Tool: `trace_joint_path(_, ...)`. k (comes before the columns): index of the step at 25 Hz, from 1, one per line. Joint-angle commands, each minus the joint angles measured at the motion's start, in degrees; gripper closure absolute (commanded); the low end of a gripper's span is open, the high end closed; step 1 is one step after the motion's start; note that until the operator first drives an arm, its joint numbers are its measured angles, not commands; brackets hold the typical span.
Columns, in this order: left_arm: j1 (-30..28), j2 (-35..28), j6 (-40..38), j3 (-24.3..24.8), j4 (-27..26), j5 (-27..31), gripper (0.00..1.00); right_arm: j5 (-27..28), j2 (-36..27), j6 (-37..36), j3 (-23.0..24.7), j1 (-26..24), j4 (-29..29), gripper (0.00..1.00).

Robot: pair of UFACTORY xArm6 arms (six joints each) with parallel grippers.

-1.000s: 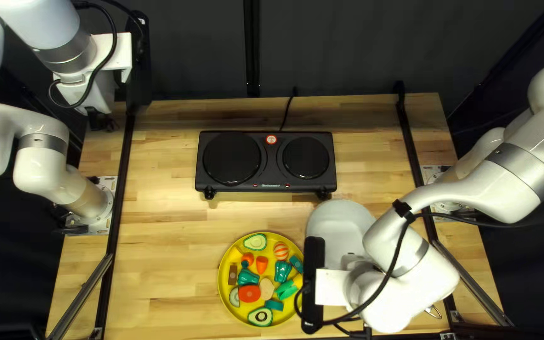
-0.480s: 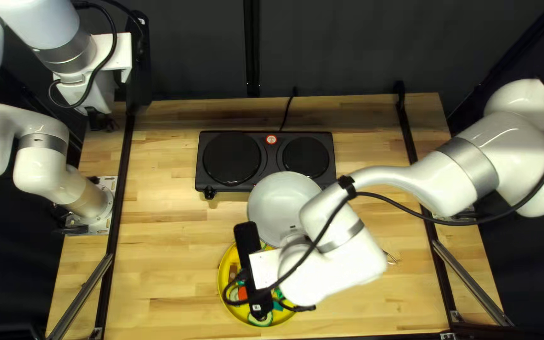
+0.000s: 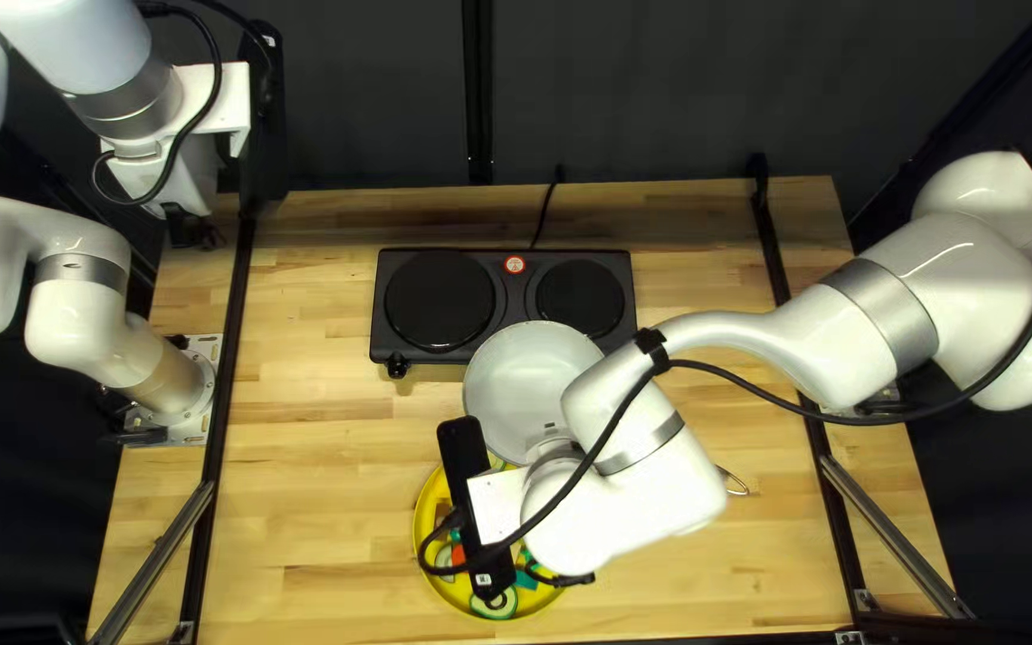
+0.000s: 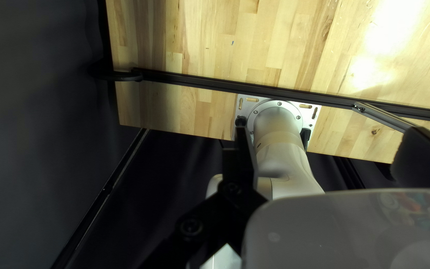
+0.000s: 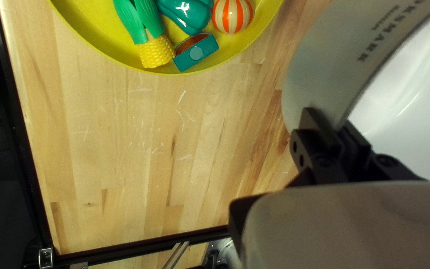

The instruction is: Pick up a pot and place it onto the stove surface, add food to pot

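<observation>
A robotics lab is indicated: a left arm (image 3: 80,287) and a right arm (image 3: 910,323) are mounted at opposite sides of a wooden table (image 3: 325,490) edged by black rails (image 3: 229,358), a dark curtain (image 3: 719,96) is hung across the upper part of the top left view, and toy food (image 5: 190,15) is seen
</observation>
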Motion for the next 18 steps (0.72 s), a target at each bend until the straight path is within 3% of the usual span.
trace_joint_path(1,0.0,0.0,0.0,0.0,0.0,0.0,0.0,0.09,2.99,-3.16,-3.69,-3.3,-1.75,1.0)
trace_joint_path(5,0.0,0.0,0.0,0.0,0.0,0.0,0.0,1.04,4.93,-7.27,-6.31,-6.45,-2.42,1.0)
trace_joint_path(11,0.0,0.0,0.0,0.0,0.0,0.0,0.0,-3.94,3.23,-12.28,-3.19,-10.77,-3.24,1.0)
trace_joint_path(18,0.0,0.0,0.0,0.0,0.0,0.0,0.0,-4.72,7.33,-16.84,-8.09,-13.28,-4.3,1.0)
